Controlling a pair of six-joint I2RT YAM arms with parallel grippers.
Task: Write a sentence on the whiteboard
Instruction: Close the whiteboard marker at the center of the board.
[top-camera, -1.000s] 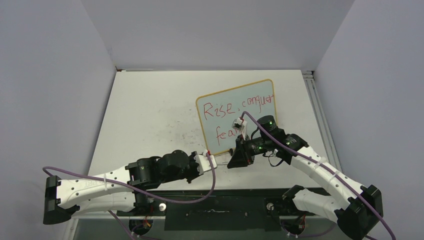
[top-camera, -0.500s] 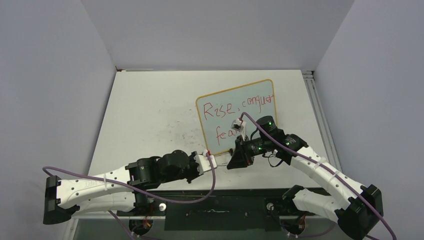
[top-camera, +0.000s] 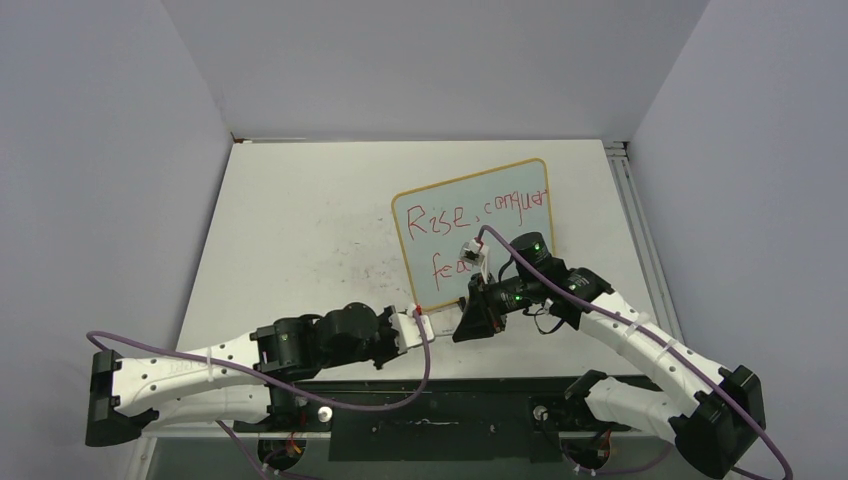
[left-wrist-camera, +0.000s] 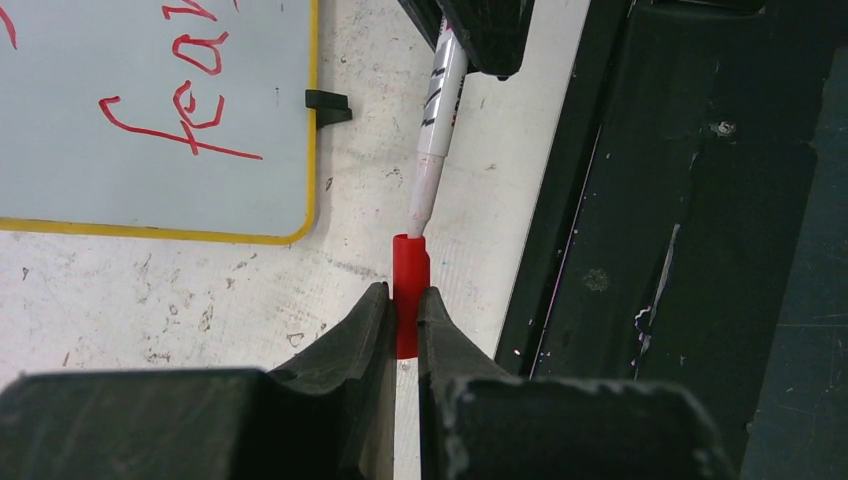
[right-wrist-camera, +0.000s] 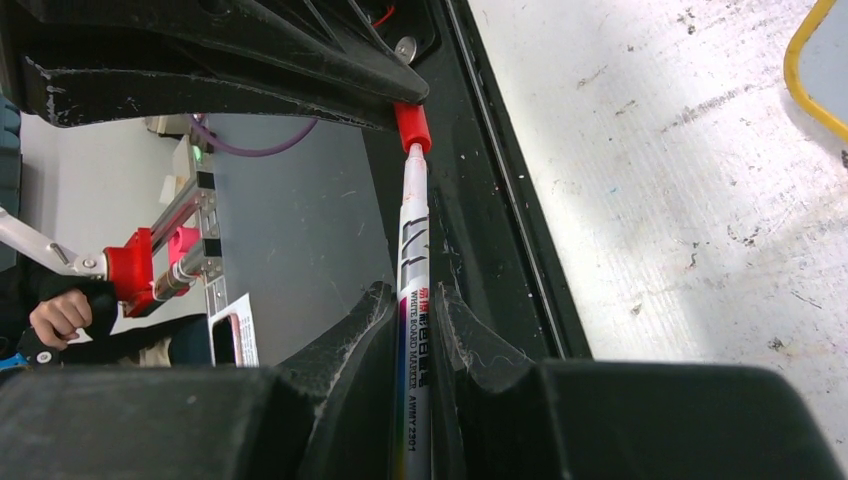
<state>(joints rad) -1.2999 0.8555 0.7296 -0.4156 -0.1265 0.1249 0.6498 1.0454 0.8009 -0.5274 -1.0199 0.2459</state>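
The whiteboard lies on the table right of centre, its yellow frame and a black clip foot visible. The sentence is red lettering: "Rise, conquer" on top, and below it "fea", the rest hidden by my right arm. My left gripper is shut on a red marker cap just off the board's near corner. My right gripper is shut on the white marker. The marker's tip sits at the cap's mouth, and the two grippers face each other.
The white tabletop is scuffed and smudged. A black strip runs along the near table edge right beside both grippers. A rail borders the table's right side. Grey walls enclose three sides. Below the table edge, a person's hand.
My right gripper has slid a little left and nearer with the marker, bringing its tip up to the cap. The left gripper has shifted only slightly.
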